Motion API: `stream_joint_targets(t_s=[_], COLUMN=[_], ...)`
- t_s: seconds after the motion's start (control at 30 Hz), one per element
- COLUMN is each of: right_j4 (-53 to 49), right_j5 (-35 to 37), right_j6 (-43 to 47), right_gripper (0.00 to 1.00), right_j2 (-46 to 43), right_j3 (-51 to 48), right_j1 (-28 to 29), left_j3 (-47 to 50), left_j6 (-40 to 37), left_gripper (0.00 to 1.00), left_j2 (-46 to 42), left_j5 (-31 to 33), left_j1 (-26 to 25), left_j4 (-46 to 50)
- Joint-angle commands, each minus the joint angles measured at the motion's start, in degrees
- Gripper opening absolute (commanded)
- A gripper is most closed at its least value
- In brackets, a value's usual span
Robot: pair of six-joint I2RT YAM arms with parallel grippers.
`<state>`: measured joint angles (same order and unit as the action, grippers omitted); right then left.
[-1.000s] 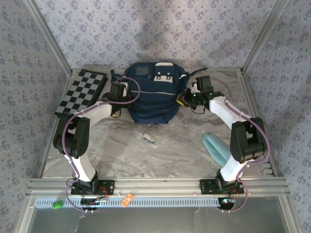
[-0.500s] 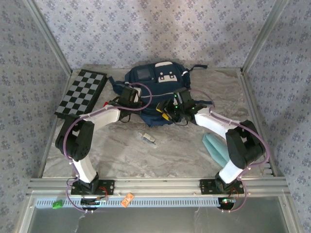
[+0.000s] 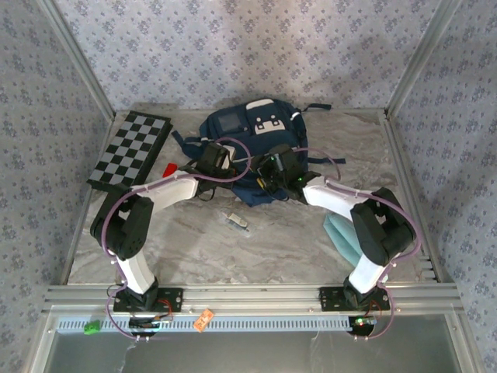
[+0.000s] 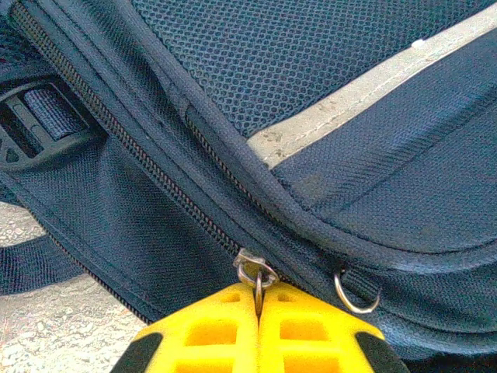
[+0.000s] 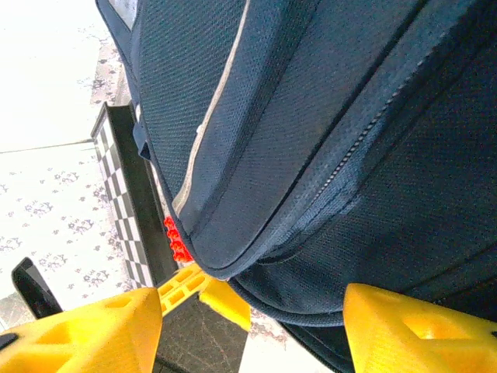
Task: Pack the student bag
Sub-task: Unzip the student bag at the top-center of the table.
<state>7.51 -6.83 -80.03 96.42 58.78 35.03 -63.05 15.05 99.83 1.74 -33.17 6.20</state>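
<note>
navy fabric student bag [image 3: 250, 128] lies flat at the far middle of the bench [image 3: 194, 241], its top toward the far wall and its front pocket facing up. both arms meet at its near end. left jaws are pinched shut on a metal zip pull [image 4: 256, 273]. right jaws stand wide with the bag's edge between them, gripping nothing. a chessboard [image 3: 130, 148] sits to the left.

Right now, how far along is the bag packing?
Early. Done: no sign of anything packed. In hand: the left pincer is shut on the zipper pull of the backpack, whose zipper looks closed there; the right pincer is open at its lower edge. Left: the chessboard, red piece, small grey item and teal object lie outside it.
</note>
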Motion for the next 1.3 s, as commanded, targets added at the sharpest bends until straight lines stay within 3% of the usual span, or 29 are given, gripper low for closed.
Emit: stream_joint_targets(t_s=[0.0,0.2,0.43,0.63,1.03,1.27], right_j4=[0.1,-1.8,1.5,-1.1,-1.4,-2.3], right_j5=[4.1,5.8,6.8,10.4,7.7,0.3], right_j6=[-3.6,-4.3,-2.9,0.3,5.4,9.5], right_gripper=[0.68,0.76,0.7,0.57,0.0,0.0], right_j2=[-1.8,-2.0,2.8,3.4,1.1,-2.8], right_j3=[-2.6,-3.0,0.9,4.8,3.0,-0.3], right_j1=[1.4,2.2,1.2,0.5,-3.1,-6.8], left_j3=[-1.8,-2.0,-2.0,-1.2,-1.0,-2.1], left_j6=[0.1,0.1,0.6,0.7,-2.1,-4.2], left_gripper=[0.0,0.0,0.0,0.0,0.0,0.0], left_j2=[-3.1,-3.2,-3.8,-4.4,-4.3,-4.6], left_j5=[-1.7,-1.4,-2.1,-2.2,0.6,7.6], left_j1=[-0.8,-0.7,-1.3,-1.7,-1.9,-2.5], left_j4=[0.5,0.7,0.7,0.9,4.6,11.9])
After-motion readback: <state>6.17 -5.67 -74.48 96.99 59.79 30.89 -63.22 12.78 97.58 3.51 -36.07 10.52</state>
